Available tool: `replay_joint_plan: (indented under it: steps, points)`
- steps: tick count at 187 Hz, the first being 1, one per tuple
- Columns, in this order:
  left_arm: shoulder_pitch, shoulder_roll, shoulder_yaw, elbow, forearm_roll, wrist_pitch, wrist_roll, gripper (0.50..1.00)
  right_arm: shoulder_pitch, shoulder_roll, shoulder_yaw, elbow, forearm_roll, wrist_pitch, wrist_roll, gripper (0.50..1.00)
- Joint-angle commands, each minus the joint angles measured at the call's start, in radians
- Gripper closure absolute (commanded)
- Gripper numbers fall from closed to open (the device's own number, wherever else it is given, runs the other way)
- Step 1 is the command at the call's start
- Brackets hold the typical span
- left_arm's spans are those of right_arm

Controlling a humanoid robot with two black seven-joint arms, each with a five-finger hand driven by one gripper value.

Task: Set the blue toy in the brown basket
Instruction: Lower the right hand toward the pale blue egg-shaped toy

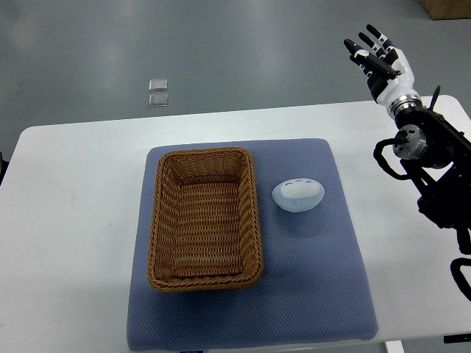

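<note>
A pale blue, egg-shaped toy [298, 195] lies on the blue-grey mat [316, 287], just right of the brown wicker basket [163, 220]. The basket is rectangular and holds nothing. My right hand [375, 53] is raised at the upper right, beyond the table's far edge, well away from the toy. Its fingers are spread and hold nothing. The right arm [430, 158] runs down along the right edge. The left arm does not show.
The mat lies on a white table [70, 220]. Two small clear square pieces [157, 92] lie on the grey floor beyond the table. A brown box corner [447, 7] shows at the top right.
</note>
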Motion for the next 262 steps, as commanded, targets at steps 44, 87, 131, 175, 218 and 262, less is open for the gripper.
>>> replay_joint_plan:
  steps: [44, 87, 131, 175, 218, 262]
  points:
    - [0.000, 0.000, 0.000, 0.000, 0.000, 0.000, 0.000, 0.500, 0.249, -0.255, -0.485, 0.063, -0.027, 0.087, -0.129, 0.638]
    - [0.000, 0.000, 0.000, 0.000, 0.000, 0.000, 0.000, 0.500, 0.382, -0.369, -0.738, 0.165, -0.244, 0.209, -0.150, 0.638]
    - [0.000, 0.000, 0.000, 0.000, 0.000, 0.000, 0.000, 0.500, 0.479, -0.416, -0.888, 0.307, -0.469, 0.309, -0.175, 0.638]
    - [0.000, 0.000, 0.000, 0.000, 0.000, 0.000, 0.000, 0.500, 0.552, -0.405, -1.120, 0.373, -0.555, 0.338, -0.181, 0.640]
    - [0.000, 0.000, 0.000, 0.000, 0.000, 0.000, 0.000, 0.500, 0.548, -0.399, -1.145, 0.397, -0.613, 0.450, -0.232, 0.640]
    - [0.000, 0.000, 0.000, 0.000, 0.000, 0.000, 0.000, 0.500, 0.548, -0.398, -1.143, 0.429, -0.632, 0.525, -0.233, 0.640]
